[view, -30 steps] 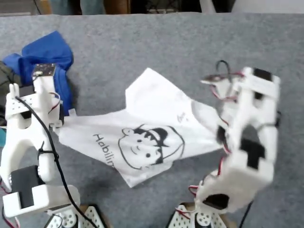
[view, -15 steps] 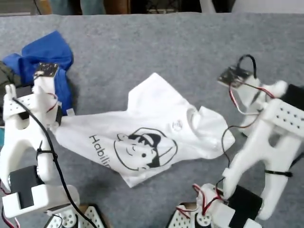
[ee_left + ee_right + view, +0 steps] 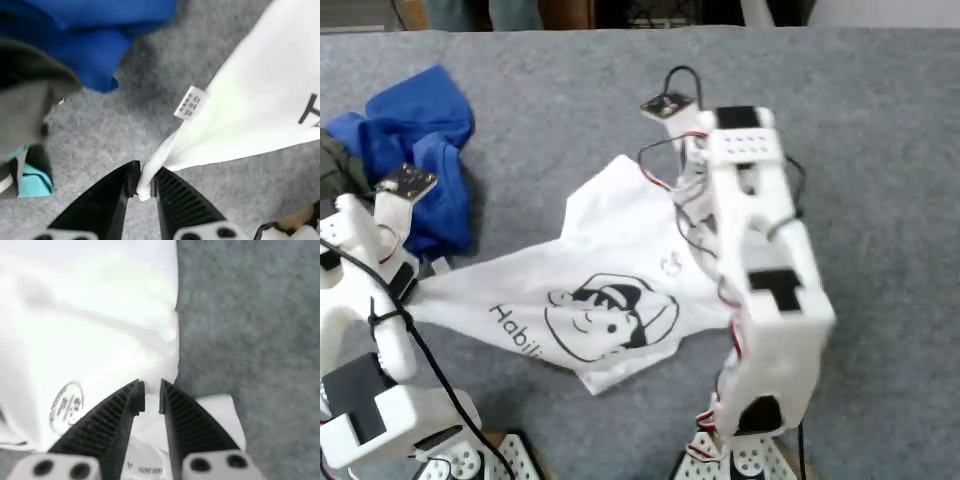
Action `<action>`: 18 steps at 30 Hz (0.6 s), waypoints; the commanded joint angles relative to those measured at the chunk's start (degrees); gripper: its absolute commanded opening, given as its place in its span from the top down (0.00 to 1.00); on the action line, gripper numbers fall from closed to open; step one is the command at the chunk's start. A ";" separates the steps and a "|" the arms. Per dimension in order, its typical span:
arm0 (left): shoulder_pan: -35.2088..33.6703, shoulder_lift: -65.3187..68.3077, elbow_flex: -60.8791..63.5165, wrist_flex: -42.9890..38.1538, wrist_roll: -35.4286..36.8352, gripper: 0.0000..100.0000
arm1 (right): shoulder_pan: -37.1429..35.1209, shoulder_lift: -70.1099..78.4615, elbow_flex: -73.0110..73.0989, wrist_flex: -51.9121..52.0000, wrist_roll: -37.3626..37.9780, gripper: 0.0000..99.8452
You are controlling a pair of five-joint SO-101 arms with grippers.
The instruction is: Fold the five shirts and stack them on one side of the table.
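Barely begun: no shirt folded, no stack

Grey bench [image 3: 880,120]: no folded pile to be seen on either side of it.

White shirt [image 3: 620,230] lies print-up in the middle, between the two arms. It is open but rumpled, with one corner drawn out to a point toward the left arm and one sleeve angled to the far side. Not flat enough to fold, by my reading.

Blue shirt [image 3: 415,130] sits bunched at the far left, unfolded. Next to it at the bench edge is a dark grey garment [image 3: 334,168]. The left wrist view adds a scrap of teal cloth [image 3: 35,181] just beside that. Both are heaped, neither folded. That makes four pieces of cloth counted; a fifth I cannot pick out.

Left hand [image 3: 144,181]: closed down on the drawn-out corner of the white shirt, cloth pinched fast, low over the bench and near the blue shirt.

Right hand [image 3: 151,389]: poised over the white shirt, close to its edge and near the round neck mark [image 3: 66,406]. It is slightly open and closing, the cloth not yet pinched.

Small side tag [image 3: 190,102] on the white shirt faces up near the left hand.

Judgement: the step in hand is straightening shirt one. Left to do: all five folds, then the stack.
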 commanded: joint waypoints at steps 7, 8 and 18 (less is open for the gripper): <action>6.64 -2.64 6.81 -0.70 -2.64 0.97 | -0.44 15.25 -14.99 11.96 0.79 0.99; 7.34 -2.64 7.08 -0.62 -2.64 0.97 | 0.62 15.25 -13.93 12.04 1.76 0.99; 8.84 -2.73 8.92 -0.26 -5.63 0.97 | 17.49 4.62 9.10 11.34 20.13 0.99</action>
